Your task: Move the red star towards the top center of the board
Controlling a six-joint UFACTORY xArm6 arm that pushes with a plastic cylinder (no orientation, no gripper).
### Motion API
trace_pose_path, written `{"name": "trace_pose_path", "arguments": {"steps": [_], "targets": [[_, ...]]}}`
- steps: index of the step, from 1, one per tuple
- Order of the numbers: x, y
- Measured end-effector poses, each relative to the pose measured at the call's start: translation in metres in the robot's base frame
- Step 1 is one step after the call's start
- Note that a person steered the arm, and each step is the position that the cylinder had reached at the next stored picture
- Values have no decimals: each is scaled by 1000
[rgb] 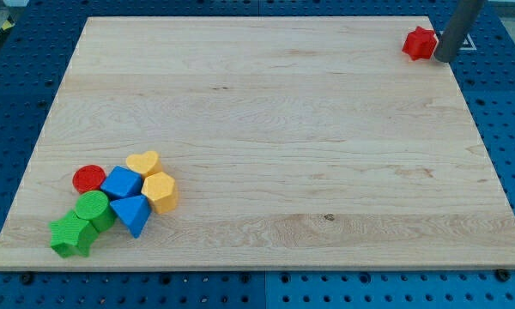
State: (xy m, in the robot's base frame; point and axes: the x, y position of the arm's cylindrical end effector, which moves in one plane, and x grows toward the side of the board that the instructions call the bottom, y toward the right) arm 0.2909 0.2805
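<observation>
While the red star-shaped block (pixel 419 43) sits at the top right corner of the pale wooden worktop (pixel 266 137), my tip (pixel 445 59) touches its right side, at the board's edge. No claw is fitted to this arm, only the dark rod. Well apart, at the view's bottom left, cluster a red cylinder (pixel 89 178), yellow heart (pixel 143 162), yellow hexagon (pixel 160 191), blue cube (pixel 122 183), blue triangular block (pixel 132 214), green cylinder (pixel 93 209) and green star (pixel 70 235).
</observation>
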Motion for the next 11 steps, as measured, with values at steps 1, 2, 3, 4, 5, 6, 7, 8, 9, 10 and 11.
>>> {"name": "trace_pose_path", "arguments": {"steps": [1,2,3,4,5,6,7,8,9,10,11], "targets": [[-19,-10],[-22,-10],[-25,-11],[-38,-19],[-45,-37],[-45,-66],[-45,-99],[-47,-128],[-49,-156],[-49,-181],[-50,-194]]}}
